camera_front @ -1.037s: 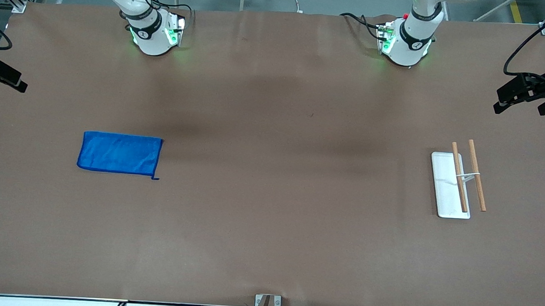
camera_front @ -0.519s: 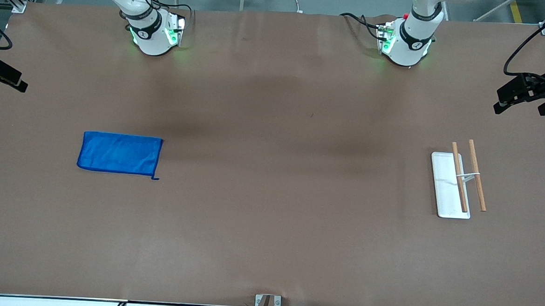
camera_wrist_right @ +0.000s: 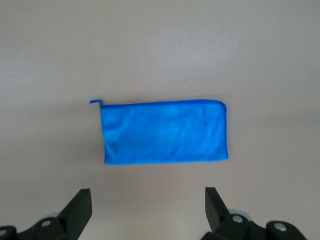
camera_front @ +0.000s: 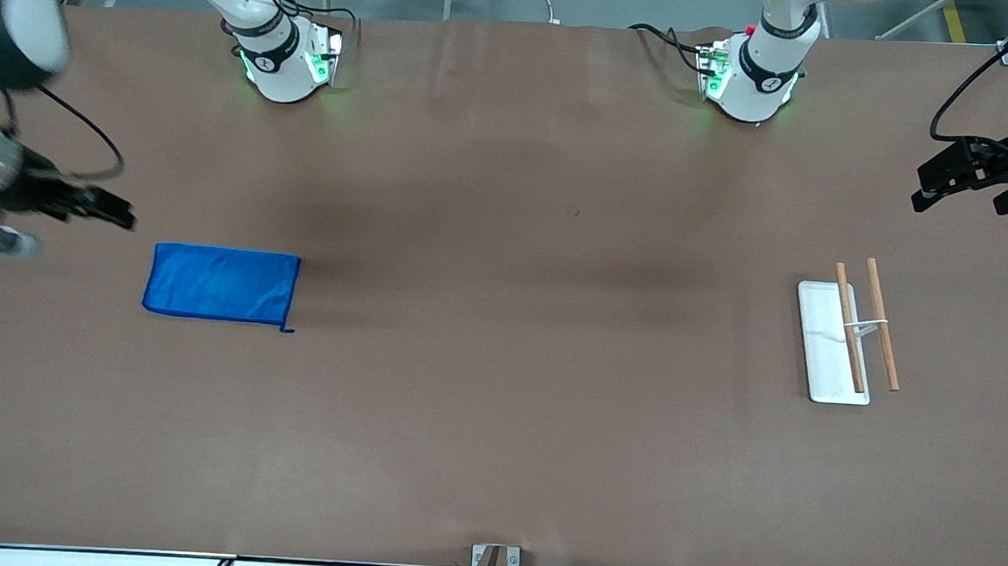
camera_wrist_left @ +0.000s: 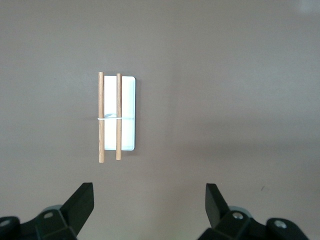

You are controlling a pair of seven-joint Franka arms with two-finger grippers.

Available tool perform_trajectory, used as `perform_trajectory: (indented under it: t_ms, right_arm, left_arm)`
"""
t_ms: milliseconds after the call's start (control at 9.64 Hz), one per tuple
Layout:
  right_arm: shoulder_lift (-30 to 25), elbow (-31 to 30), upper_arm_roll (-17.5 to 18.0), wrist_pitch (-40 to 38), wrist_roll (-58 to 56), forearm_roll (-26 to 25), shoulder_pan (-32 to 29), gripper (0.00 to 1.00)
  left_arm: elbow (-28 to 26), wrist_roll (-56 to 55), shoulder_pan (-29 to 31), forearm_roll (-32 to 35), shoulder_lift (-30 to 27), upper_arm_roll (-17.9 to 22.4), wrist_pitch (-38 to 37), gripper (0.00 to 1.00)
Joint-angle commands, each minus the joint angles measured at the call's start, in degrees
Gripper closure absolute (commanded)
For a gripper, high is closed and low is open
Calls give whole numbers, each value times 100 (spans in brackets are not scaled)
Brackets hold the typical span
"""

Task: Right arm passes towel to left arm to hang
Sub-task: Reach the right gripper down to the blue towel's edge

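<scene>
Right tool (camera_front: 115,213) spread, now moved in beside towel (camera_front: 221,284) | left tool (camera_front: 945,178) spread, unmoved

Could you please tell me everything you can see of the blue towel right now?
The towel is a small bright blue rectangle of soft-looking cloth with a darker stitched hem and a tiny loop tag at one corner. It lies flat and spread out on the brown table, toward the right arm's end. Nothing touches it but the table. In the right wrist view the open right gripper has it in sight, not in contact.
</scene>
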Motion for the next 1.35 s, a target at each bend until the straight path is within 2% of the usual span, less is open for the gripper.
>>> perform_trajectory:
  t_ms: [0, 311, 519, 726, 933, 1141, 1244]
  right_arm:
    - [313, -1049, -18, 1403, -570, -12, -274, 0]
    - [1140, -1647, -18, 3133, -1404, -12, -503, 0]
    - [1597, -1965, -18, 4138, -1381, 6, -522, 0]
    - [1731, -2262, -9, 4641, -1381, 15, -531, 0]
    - [1757, -2352, 8, 4696, -1372, 67, -531, 5]
    - [1775, -2414, 17, 4740, -1372, 85, -540, 18]
    - [1775, -2431, 26, 4740, -1354, 94, -531, 35]
  left_arm:
    - [-96, 78, 16, -60, 83, -14, 35, 1]
    - [-96, 78, 25, -60, 109, -14, 35, 1]
    - [-104, 69, 16, -69, 118, -14, 88, 1]
    - [-104, 60, 25, -60, 127, -14, 88, 1]
    - [-104, 69, 25, -60, 153, -14, 88, 1]
    - [-113, 69, 25, -60, 153, -14, 88, 1]
    - [-113, 69, 25, -60, 162, -14, 88, 1]
